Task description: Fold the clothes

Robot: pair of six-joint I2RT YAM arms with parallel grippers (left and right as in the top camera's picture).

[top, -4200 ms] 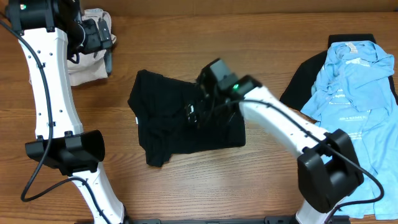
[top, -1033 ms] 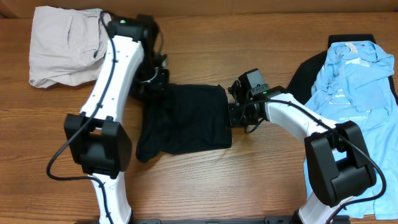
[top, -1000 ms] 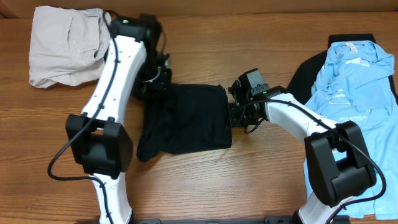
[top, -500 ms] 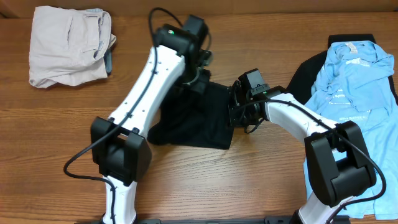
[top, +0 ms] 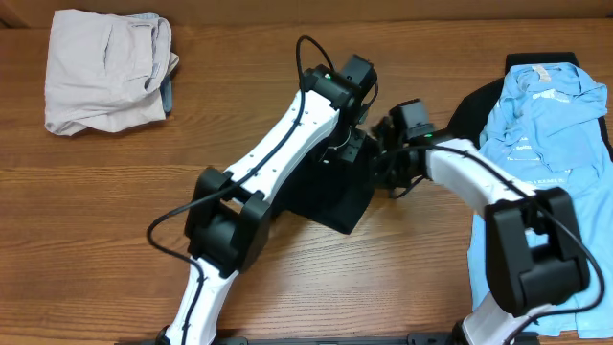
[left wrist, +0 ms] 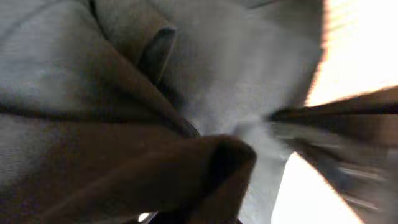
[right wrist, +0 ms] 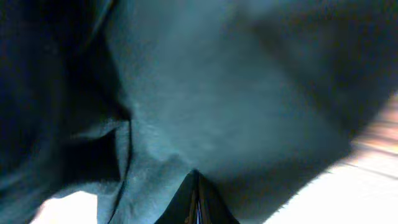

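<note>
Much of the black shirt (top: pixel 335 196) is covered from above by the white left arm, which crosses it diagonally, so its outline and its collar or sleeves cannot be made out. It lies near the middle of the table (top: pixel 96 249), bunched into a compact, doubled-over dark mass. Its lower corner lies flat on the wood and its upper edge is drawn up to the two grippers.

In the left wrist view, blurred folds of cloth (left wrist: pixel 124 93) fill nearly the whole picture. The fingers themselves cannot be picked out there. The left gripper (top: pixel 347 151) is pressed together and buried in the raised cloth, apparently nipping a fold.

The right gripper (top: pixel 381 158) is just beside it. In its wrist view the fingertips (right wrist: pixel 196 200) meet in a thin wedge against the shirt (right wrist: pixel 217 106), pinching the fabric.

Well apart at the far left corner sit crumpled beige trousers (top: pixel 101 67). Light-blue T-shirts (top: pixel 541 134) with small white print lie at the right edge on dark cloth (top: pixel 467 120), and the right arm partly hides them.
</note>
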